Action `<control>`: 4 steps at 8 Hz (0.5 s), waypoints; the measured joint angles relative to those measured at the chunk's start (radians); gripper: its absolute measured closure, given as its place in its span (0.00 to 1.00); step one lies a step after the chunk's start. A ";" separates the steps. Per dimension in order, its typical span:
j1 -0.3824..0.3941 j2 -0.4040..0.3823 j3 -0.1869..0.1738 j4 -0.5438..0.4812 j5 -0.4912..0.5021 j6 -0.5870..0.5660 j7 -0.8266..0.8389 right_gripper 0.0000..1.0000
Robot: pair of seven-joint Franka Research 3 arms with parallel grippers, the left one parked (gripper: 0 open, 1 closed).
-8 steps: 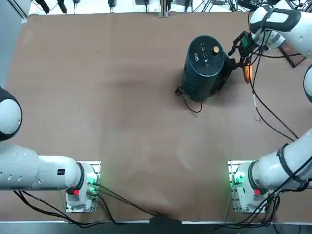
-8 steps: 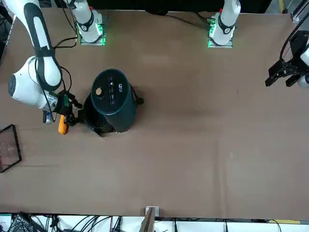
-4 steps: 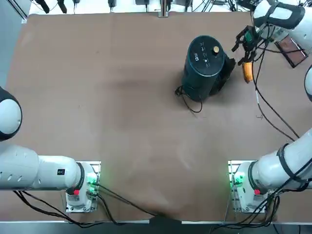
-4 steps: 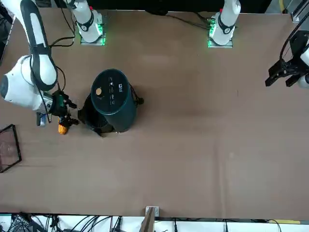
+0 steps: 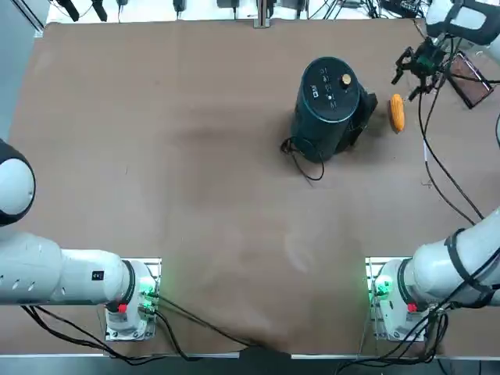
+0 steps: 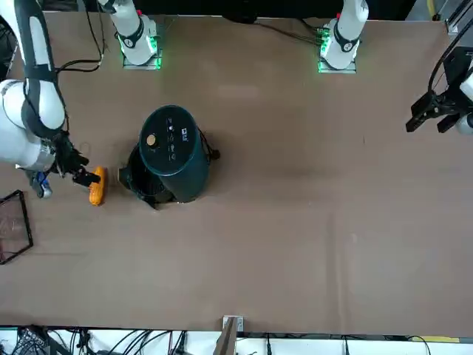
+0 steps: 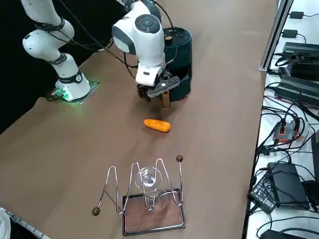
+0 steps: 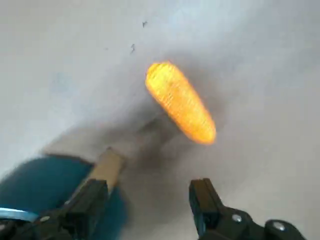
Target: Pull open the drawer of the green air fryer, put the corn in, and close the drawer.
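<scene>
The green air fryer [image 5: 329,100] [image 6: 171,151] [image 7: 178,55] stands upright at the table's far right, gold knob on top. A dark part of its lower body, the drawer [image 5: 362,114] [image 6: 134,177], juts out a little toward the corn. I cannot tell how far it is out. The corn [image 5: 397,112] [image 6: 97,186] [image 7: 157,125] [image 8: 181,102] lies flat on the table just beside that side of the fryer. My right gripper [image 5: 412,72] [image 6: 83,169] [image 7: 159,94] [image 8: 152,176] hovers open and empty just past the corn, away from the fryer.
A wire rack on a reddish-brown base [image 7: 154,219] [image 5: 470,83] [image 6: 12,225], with a glass in it, sits near the table's right edge beyond the gripper. The fryer's thin black cord [image 5: 303,162] loops on the table at its near side.
My right gripper has drawn back from the fryer's side, past the corn toward the table's far right corner. It stayed open. The corn and fryer have not moved.
</scene>
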 joint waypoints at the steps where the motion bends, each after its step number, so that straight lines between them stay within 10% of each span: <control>1: 0.000 0.014 0.001 0.000 -0.047 0.015 -0.084 0.00; 4: -0.001 0.097 0.005 -0.001 -0.098 0.133 -0.305 0.00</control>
